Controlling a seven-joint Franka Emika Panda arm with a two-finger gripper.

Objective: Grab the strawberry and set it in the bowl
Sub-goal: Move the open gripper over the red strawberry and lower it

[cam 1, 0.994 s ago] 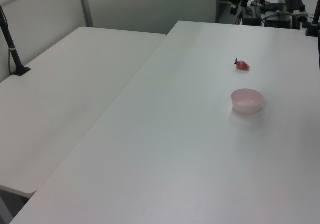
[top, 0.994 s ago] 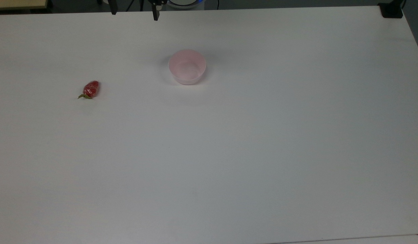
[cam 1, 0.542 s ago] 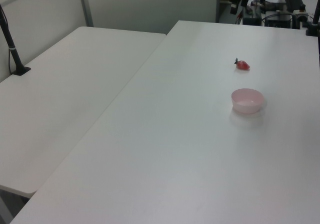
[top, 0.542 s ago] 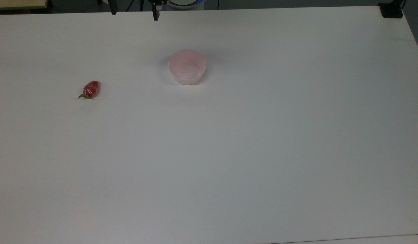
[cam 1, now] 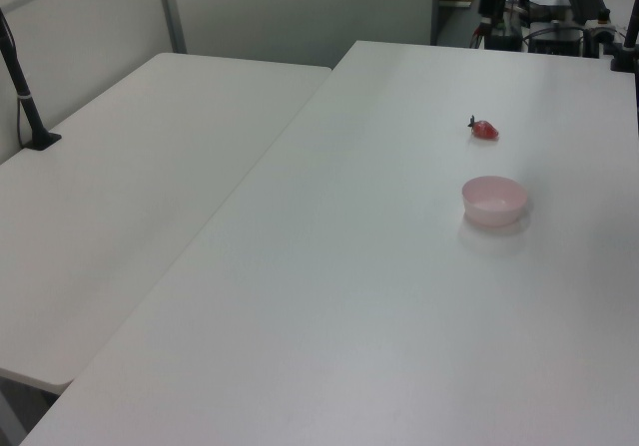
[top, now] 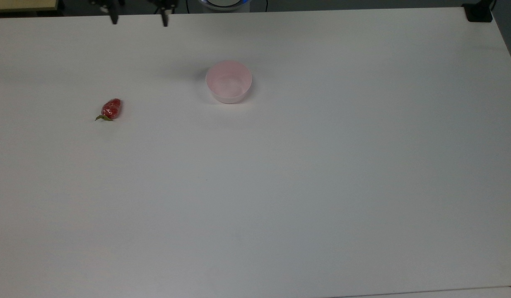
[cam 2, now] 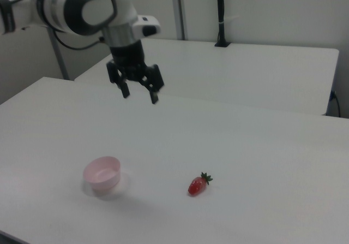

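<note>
While raised high in the right view's upper left, hung over the table (cam 2: 262,146) with gripper (cam 2: 140,93) pointing down, fingers spread wide, seemingly tilted slightly. Lay lower centre: strawberry (cam 2: 197,185), well apart from bowl (cam 2: 102,174).

The white tabletop (top: 280,186) carries the strawberry (top: 111,109) and the bowl (top: 228,82), well apart.

the arm (cam 2: 82,6) reaches in from the right view's upper left, its wrist bent straight down. the tool (cam 2: 139,95) hangs high above the bench (cam 2: 262,146), its two fingers (cam 2: 125,88) spread wide apart, holding nothing.
</note>
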